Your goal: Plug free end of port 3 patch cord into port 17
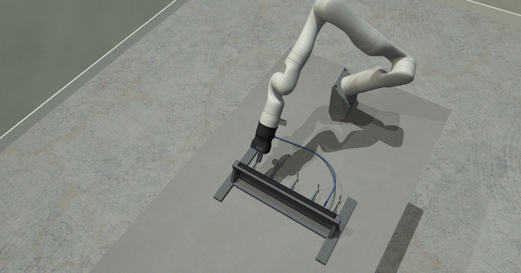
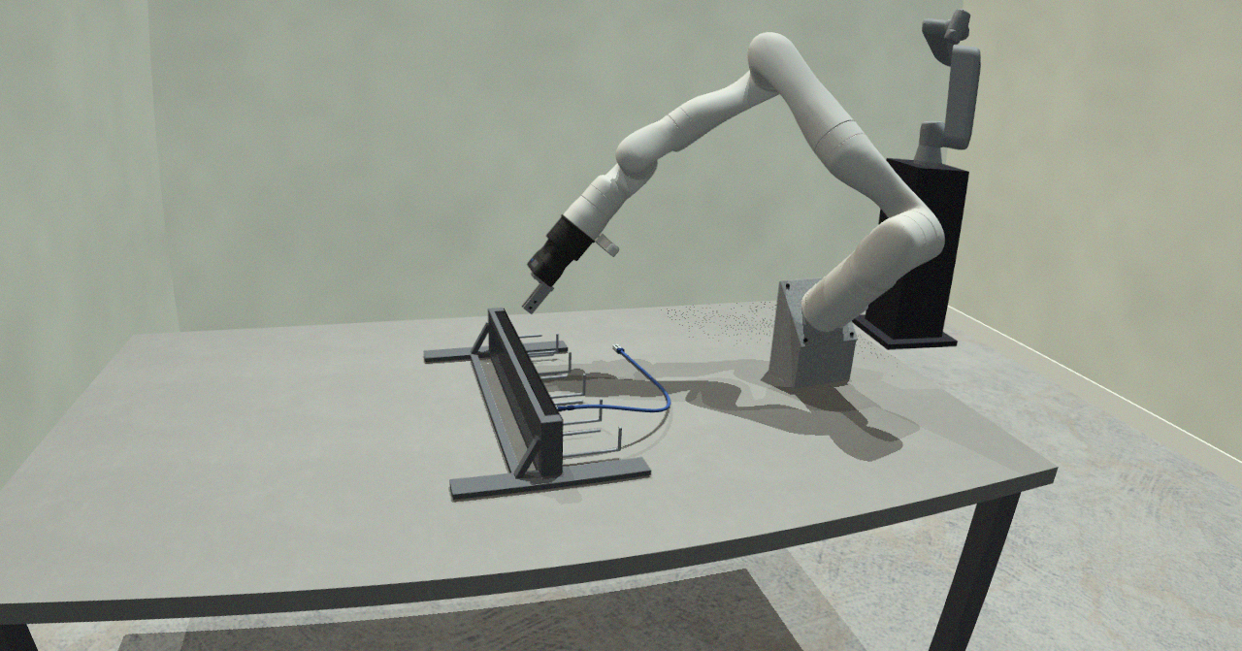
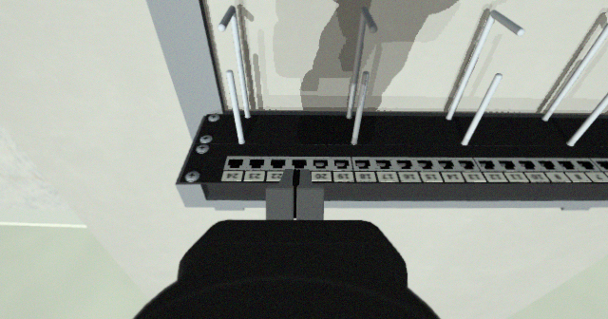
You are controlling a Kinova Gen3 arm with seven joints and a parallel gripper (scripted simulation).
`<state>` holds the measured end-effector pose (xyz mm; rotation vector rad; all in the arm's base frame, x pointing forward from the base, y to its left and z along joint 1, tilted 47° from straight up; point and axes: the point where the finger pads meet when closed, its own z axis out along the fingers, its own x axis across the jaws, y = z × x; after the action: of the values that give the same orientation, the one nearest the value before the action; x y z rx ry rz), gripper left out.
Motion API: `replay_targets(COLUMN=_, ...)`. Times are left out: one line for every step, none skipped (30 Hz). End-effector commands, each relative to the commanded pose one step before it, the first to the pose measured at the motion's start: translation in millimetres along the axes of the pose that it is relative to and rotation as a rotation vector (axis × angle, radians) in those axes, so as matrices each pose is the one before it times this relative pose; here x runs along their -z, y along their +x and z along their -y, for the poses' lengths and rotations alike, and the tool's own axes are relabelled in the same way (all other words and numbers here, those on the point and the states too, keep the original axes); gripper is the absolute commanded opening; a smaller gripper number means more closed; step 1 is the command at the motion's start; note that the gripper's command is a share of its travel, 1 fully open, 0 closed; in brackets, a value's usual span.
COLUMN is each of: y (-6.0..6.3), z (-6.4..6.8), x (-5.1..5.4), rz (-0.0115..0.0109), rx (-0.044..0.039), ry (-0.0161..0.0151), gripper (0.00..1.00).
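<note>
Hand (image 1: 259,158) (image 2: 529,308) (image 3: 296,185): fingers closed together, nothing between them. In the wrist view the tips overlap the number plates between 22 and 20, at lower centre; contact with the rack (image 1: 287,194) (image 2: 526,360) (image 3: 264,191) cannot be told.

Patch cord (image 1: 329,164) (image 2: 642,408): one end at the panel, toward the lower right of the top view, presumably port 3. The blue line arcs away from the panel; its free plug (image 2: 618,349) lies right of the rack in the exterior view, well apart from the panel, ungripped.

Port 17 (image 3: 384,164), right of centre in the wrist view, shows no plug. Rack stands upright on the surface (image 1: 174,231) (image 2: 304,473).

Judged progress: the fixed end is in; the main work remains. Left: grasp the free plug, turn it latch up, insert to full travel, release, withdraw.
</note>
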<state>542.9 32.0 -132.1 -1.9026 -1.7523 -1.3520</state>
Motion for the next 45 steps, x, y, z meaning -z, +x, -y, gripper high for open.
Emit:
replay_targets(y=-2.7, z=1.87, x=-0.33, rz=0.00303, rx=0.01371, ry=0.00549, gripper=0.0)
replay_targets(y=0.0, z=0.0, x=0.0, rz=0.0, rx=-0.00002, ry=0.00001, gripper=0.0)
replay_targets(y=0.0, z=0.0, x=0.0, rz=0.0, rx=-0.00002, ry=0.00001, gripper=0.0)
replay_targets(y=0.0, z=0.0, x=0.0, rz=0.0, rx=-0.00002, ry=0.0, gripper=0.0)
replay_targets(y=0.0, z=0.0, x=0.0, rz=0.0, rx=0.0, ry=0.0, gripper=0.0)
replay_targets(y=0.0, z=0.0, x=0.0, rz=0.0, rx=0.0, ry=0.0, gripper=0.0)
replay_targets(y=-0.01, z=0.0, x=0.0, rz=0.00002, rx=-0.00002, ry=-0.00001, gripper=0.0)
replay_targets(y=0.06, z=0.06, x=0.05, rz=-0.00016, rx=-0.00002, ry=0.00014, gripper=0.0)
replay_targets(y=0.39, z=0.36, x=0.31, rz=-0.00086, rx=-0.00001, ry=0.00076, gripper=0.0)
replay_targets(y=0.9, z=0.84, x=0.79, rz=-0.00191, rx=-0.00004, ry=0.00171, gripper=0.0)
replay_targets(y=1.46, z=1.38, x=1.41, rz=-0.00292, rx=-0.00007, ry=0.00266, gripper=0.0)
replay_targets(y=0.81, z=0.75, x=2.31, rz=-0.0019, rx=-0.00005, ry=0.00167, gripper=0.0)
replay_targets(y=0.42, z=0.37, x=3.25, rz=-0.00125, rx=-0.00004, ry=0.00103, gripper=0.0)
replay_targets(y=0.02, z=0.05, x=4.15, rz=0.0, rx=-0.00005, ry=0.00001, gripper=0.0)
replay_targets(y=-0.47, z=-0.15, x=5.58, rz=0.00057, rx=-0.00084, ry=-0.00101, gripper=0.0)
replay_targets(y=-1.45, z=-0.53, x=7.47, rz=0.00169, rx=-0.00238, ry=-0.00302, gripper=0.0)
replay_targets(y=0.04, z=0.09, x=6.79, rz=0.0, rx=-0.00009, ry=0.00002, gripper=0.0)
replay_targets(y=0.04, z=0.09, x=7.53, rz=-0.00001, rx=-0.00009, ry=0.00001, gripper=0.0)
replay_targets(y=0.05, z=0.1, x=8.15, rz=0.0, rx=-0.0001, ry=0.00002, gripper=0.0)
replay_targets(y=0.05, z=0.11, x=8.65, rz=0.0, rx=-0.00011, ry=0.00002, gripper=0.0)
replay_targets(y=0.05, z=0.11, x=9.01, rz=-0.00001, rx=-0.00011, ry=0.00001, gripper=0.0)
replay_targets(y=0.0, z=0.0, x=0.0, rz=0.0, rx=0.0, ry=0.0, gripper=0.0)
replay_targets(y=0.0, z=0.0, x=0.0, rz=0.0, rx=0.0, ry=0.0, gripper=0.0)
replay_targets(y=0.05, z=0.11, x=9.21, rz=-0.00001, rx=-0.00012, ry=0.00002, gripper=0.0)
replay_targets(y=0.05, z=0.11, x=9.23, rz=-0.00001, rx=-0.00012, ry=0.00002, gripper=0.0)
replay_targets(y=0.05, z=0.11, x=8.85, rz=-0.00001, rx=-0.00011, ry=0.00002, gripper=0.0)
replay_targets(y=0.05, z=0.1, x=8.25, rz=-0.00001, rx=-0.00011, ry=0.00002, gripper=0.0)
replay_targets(y=0.04, z=0.09, x=7.57, rz=-0.00001, rx=-0.0001, ry=0.00001, gripper=0.0)
replay_targets(y=0.04, z=0.09, x=6.84, rz=-0.00001, rx=-0.00009, ry=0.00001, gripper=0.0)
replay_targets(y=0.03, z=0.08, x=6.05, rz=0.0, rx=-0.00008, ry=0.00001, gripper=0.0)
replay_targets(y=0.03, z=0.06, x=5.23, rz=0.0, rx=-0.00007, ry=0.00001, gripper=0.0)
replay_targets(y=0.02, z=0.05, x=4.38, rz=-0.00001, rx=-0.00006, ry=0.0, gripper=0.0)
replay_targets(y=1.1, z=0.27, x=2.29, rz=-0.00142, rx=0.00188, ry=0.00254, gripper=0.0)
replay_targets(y=0.66, z=0.17, x=1.99, rz=-0.00085, rx=0.00111, ry=0.00152, gripper=0.0)
replay_targets(y=0.01, z=0.02, x=1.97, rz=0.0, rx=-0.00002, ry=0.0, gripper=0.0)
replay_targets(y=-0.96, z=-0.78, x=1.23, rz=0.00292, rx=-0.00002, ry=-0.00242, gripper=0.0)
replay_targets(y=-1.6, z=-1.32, x=0.62, rz=0.00483, rx=-0.00001, ry=-0.00401, gripper=0.0)
replay_targets(y=-0.4, z=-0.33, x=0.26, rz=0.0012, rx=0.0, ry=-0.001, gripper=0.0)
replay_targets(y=0.0, z=0.0, x=0.0, rz=0.0, rx=0.0, ry=0.0, gripper=0.0)
replay_targets(y=0.0, z=0.0, x=0.0, rz=0.0, rx=0.0, ry=0.0, gripper=0.0)
replay_targets(y=-0.4, z=-0.4, x=0.17, rz=0.0006, rx=0.00004, ry=-0.00059, gripper=0.0)
replay_targets(y=-0.01, z=0.0, x=0.0, rz=0.0, rx=-0.00007, ry=0.00003, gripper=0.0)
replay_targets(y=0.02, z=0.1, x=-0.03, rz=-0.00019, rx=-0.00046, ry=0.00037, gripper=0.0)
replay_targets(y=0.05, z=0.27, x=-0.08, rz=-0.0005, rx=-0.00122, ry=0.00098, gripper=0.0)
replay_targets(y=0.1, z=0.52, x=-0.15, rz=-0.00094, rx=-0.00229, ry=0.00184, gripper=0.0)
